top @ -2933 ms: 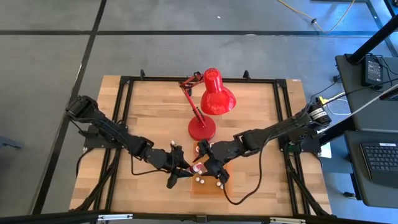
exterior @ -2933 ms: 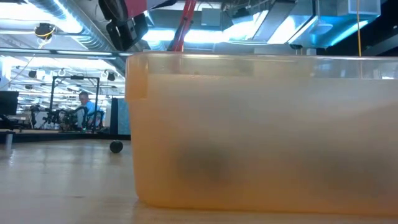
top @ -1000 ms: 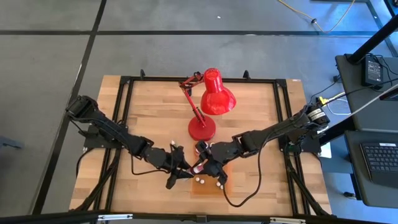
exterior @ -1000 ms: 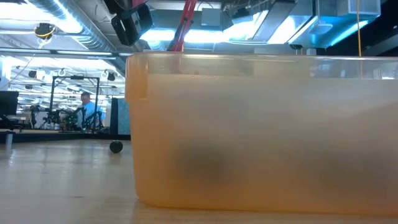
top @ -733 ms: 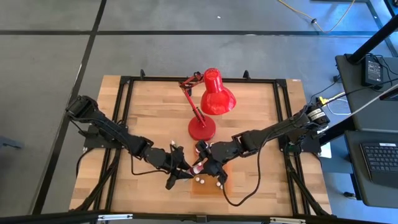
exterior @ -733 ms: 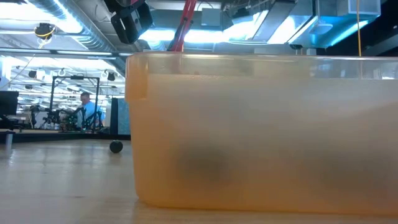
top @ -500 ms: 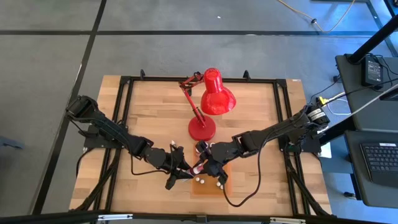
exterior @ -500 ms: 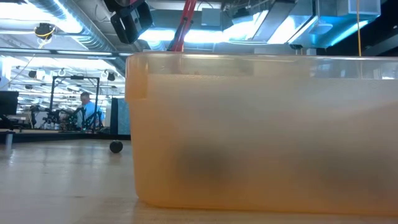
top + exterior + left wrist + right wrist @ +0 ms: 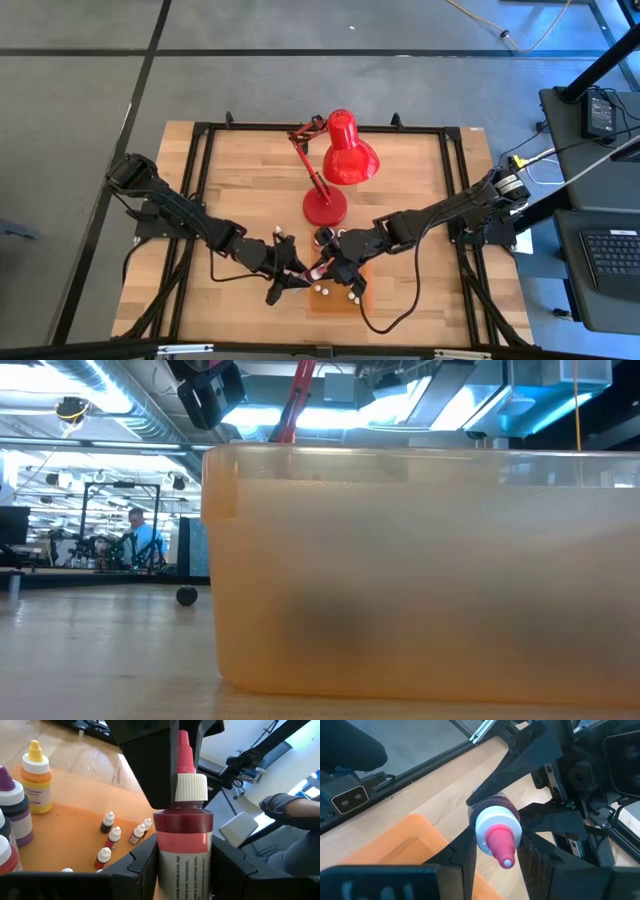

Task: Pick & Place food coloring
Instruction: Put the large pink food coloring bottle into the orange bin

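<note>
A red food coloring bottle (image 9: 183, 840) with a white collar and red pointed cap hangs between my two grippers, over the left edge of the orange tray (image 9: 345, 292). My left gripper (image 9: 182, 867) is shut on its body. My right gripper (image 9: 497, 857) meets it from the cap end and is shut on the cap. In the high view the left gripper (image 9: 297, 272) and right gripper (image 9: 327, 267) stand tip to tip. Several tiny dropper bottles (image 9: 116, 834) lie on the tray floor, beside larger bottles (image 9: 35, 775). My left gripper pinches the bottle's lower body (image 9: 165, 870) between its two fingers, coming about level from the table's left. The bottle sticks out beyond the fingers, cap away from them, clear of the tray. My right gripper has its fingers on either side of the white cap collar (image 9: 485, 827), coming from the table's right, along the bottle. The cap tip (image 9: 506, 862) points back between the fingers.
A red desk lamp (image 9: 335, 170) stands just beyond the grippers. The tray's translucent wall (image 9: 420, 570) fills the low view. Bare wood lies at the table's left and right. A person's sleeve (image 9: 295, 810) shows beyond the table, and another person (image 9: 135, 538) is far off.
</note>
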